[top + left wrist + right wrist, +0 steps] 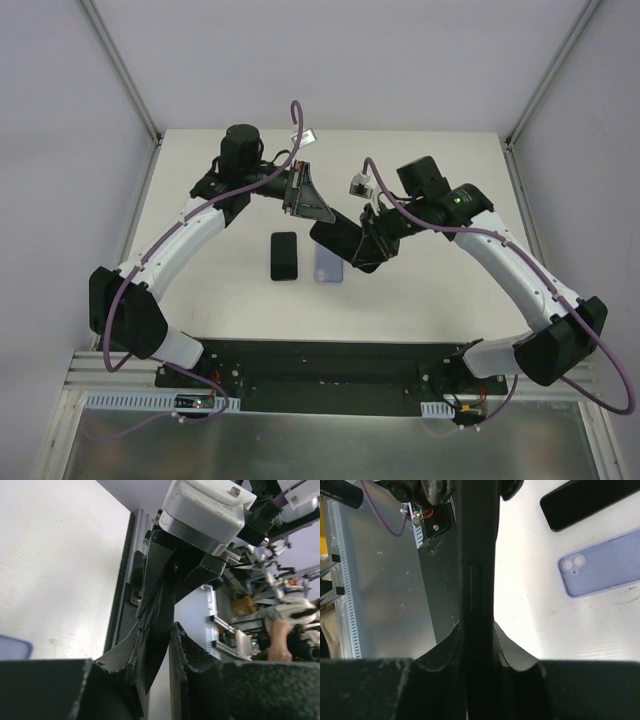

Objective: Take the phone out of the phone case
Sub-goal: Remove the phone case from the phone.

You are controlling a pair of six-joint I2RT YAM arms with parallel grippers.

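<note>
My right fingers (395,690) pinch the phone (476,555) between them. My left fingers (260,690) pinch its case (159,625). Next, I judge, peel them apart.

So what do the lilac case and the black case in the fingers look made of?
Lilac case: likely silicone or soft plastic, matte; even colour, no glare, rounded moulded camera holes. Black case, clamped in left fingers and right fingers: probably rubbery plastic, matte; dull edge with a moulded button outline, no shine.
</note>
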